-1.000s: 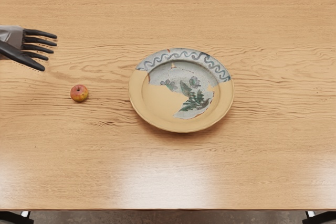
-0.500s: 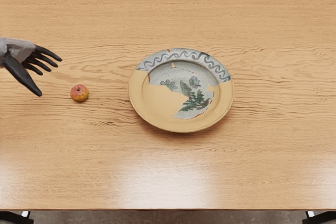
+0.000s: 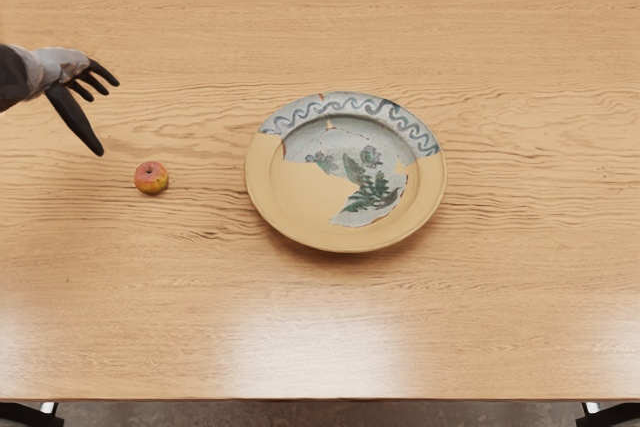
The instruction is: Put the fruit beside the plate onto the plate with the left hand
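Apple sits nearer the camera and plate-ward of my open left hand

My left hand [image 3: 72, 87] hangs over the table's [image 3: 500, 307] left edge, fingers spread, holding nothing, its thumb angled down toward the fruit. The small red-yellow apple [image 3: 151, 178] rests on the wood, apart from the hand and lying below and to the right of it in the picture, well left of the painted plate [image 3: 300, 207]. It is round, so I see no axis to line up with. I judge the reach must go back toward me, to the right and down. The right hand is out of view.
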Motion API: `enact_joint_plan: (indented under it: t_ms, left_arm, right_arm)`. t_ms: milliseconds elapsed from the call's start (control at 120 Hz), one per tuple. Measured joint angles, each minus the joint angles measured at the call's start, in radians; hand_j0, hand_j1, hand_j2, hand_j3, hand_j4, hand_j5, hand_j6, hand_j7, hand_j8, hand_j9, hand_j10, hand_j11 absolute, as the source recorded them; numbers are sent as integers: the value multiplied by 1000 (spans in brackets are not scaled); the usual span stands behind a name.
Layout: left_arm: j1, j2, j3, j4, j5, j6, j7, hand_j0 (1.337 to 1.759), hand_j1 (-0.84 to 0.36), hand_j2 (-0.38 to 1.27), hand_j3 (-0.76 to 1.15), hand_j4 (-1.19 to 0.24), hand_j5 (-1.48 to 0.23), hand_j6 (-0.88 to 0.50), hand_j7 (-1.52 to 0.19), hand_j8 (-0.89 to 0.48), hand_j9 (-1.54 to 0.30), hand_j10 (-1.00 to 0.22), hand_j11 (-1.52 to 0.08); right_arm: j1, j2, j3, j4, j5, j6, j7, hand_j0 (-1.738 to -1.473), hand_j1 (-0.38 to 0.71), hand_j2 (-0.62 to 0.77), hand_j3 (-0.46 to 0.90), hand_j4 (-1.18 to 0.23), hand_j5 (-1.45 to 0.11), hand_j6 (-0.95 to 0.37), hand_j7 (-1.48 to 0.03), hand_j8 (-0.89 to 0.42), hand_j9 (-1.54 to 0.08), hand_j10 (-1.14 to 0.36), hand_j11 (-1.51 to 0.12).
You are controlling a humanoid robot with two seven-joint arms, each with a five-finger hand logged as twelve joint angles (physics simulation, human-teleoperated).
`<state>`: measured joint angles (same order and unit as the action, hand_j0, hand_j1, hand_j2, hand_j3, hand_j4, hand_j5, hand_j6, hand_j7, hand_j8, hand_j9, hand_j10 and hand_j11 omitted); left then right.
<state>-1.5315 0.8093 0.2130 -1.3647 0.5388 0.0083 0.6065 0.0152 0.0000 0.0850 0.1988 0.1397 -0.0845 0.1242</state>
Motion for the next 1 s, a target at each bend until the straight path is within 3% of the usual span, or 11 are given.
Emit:
enact_joint_plan:
  t_ms: [133,400,725,1000]
  left_arm:
    - [-103,-82,144,-11,-85,123,3,1658,47,53,0,-257,-330,-258,-330,-258,-329,-257,-329]
    - [-125,-230,324,-29,-191,343,4,1658,49,52,0,-254,-328,-255,-327,-255,-327,-254,-327]
    - [-109,-376,462,-11,-236,541,4,1658,-5,61,0,-298,-385,-298,-385,-298,-385,-297,-385]
    - [-22,-486,488,89,-240,567,4,1658,-61,70,0,-344,-446,-344,-445,-344,-445,-344,-445]
  right_arm:
    - [1,0,1,0,0,0,0,-1658,-307,-7,0,-35,-45,-35,-45,-35,-45,-35,-45]
    - [6,0,1,0,0,0,0,-1658,-307,-7,0,-35,-45,-35,-45,-35,-45,-35,-45]
    - [6,0,1,0,0,0,0,-1658,-307,-7,0,-35,-45,-35,-45,-35,-45,-35,-45]
    - [6,0,1,-1,0,0,0,-1658,-307,-7,0,-35,-45,-35,-45,-35,-45,-35,-45]
